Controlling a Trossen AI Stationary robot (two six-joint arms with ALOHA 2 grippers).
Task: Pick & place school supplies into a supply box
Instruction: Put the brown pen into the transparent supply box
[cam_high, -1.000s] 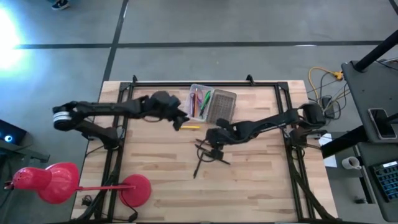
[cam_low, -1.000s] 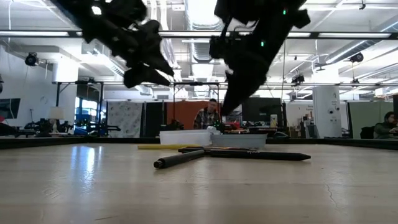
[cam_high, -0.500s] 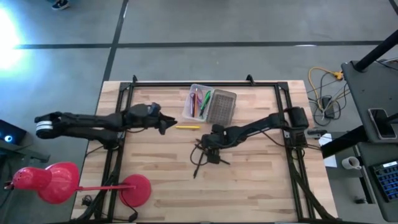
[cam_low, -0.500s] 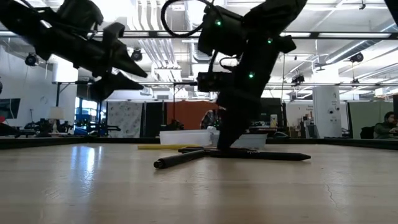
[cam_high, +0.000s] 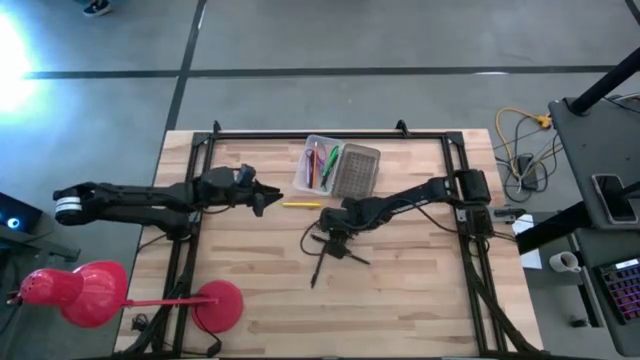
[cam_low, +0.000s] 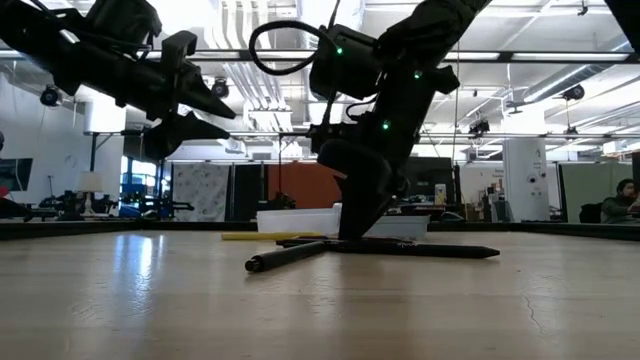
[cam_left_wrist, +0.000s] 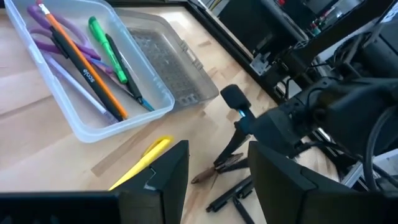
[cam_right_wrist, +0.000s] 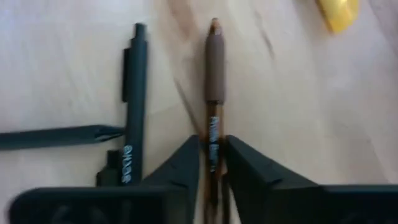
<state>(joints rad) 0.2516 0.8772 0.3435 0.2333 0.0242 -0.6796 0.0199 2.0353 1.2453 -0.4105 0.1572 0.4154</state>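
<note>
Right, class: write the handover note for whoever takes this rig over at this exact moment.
Right gripper: down at the table, fingers closed around a brown pen in the loose pile.
Left gripper: open, empty, raised left of the yellow marker.
Supply box: holds orange, green, purple and dark pens; its grey lid lies beside it.
Left to do: brown pen, black pens, yellow marker.
</note>
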